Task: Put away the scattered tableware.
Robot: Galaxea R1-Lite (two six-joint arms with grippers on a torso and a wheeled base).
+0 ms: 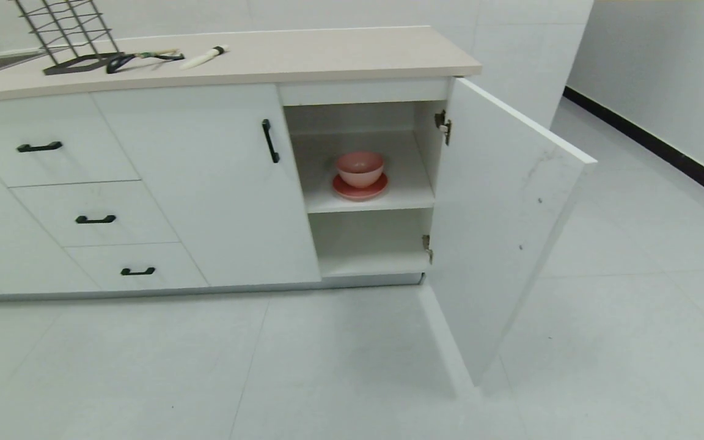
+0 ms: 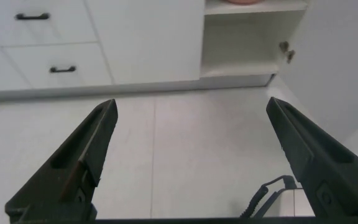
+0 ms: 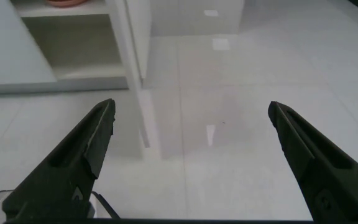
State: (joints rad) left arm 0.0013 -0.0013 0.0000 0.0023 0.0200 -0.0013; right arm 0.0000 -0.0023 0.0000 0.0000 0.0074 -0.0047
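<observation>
A pink bowl (image 1: 359,168) sits on a red plate (image 1: 360,188) on the upper shelf (image 1: 401,198) of the open cabinet. The plate's edge (image 2: 241,2) (image 3: 64,2) peeks in at the border of both wrist views. My left gripper (image 2: 191,109) hangs open over the floor, facing the cabinet's lower shelf (image 2: 235,65), with nothing between its fingers. My right gripper (image 3: 191,112) is open too, well above the floor, back from the open cabinet door (image 3: 135,56), and holds nothing.
The cabinet door (image 1: 505,220) swings out to the right over the floor. On the countertop (image 1: 327,55) lie a wire rack (image 1: 68,33), scissors (image 1: 138,59) and a white knife (image 1: 204,57). Drawers (image 1: 95,217) with black handles are at the left.
</observation>
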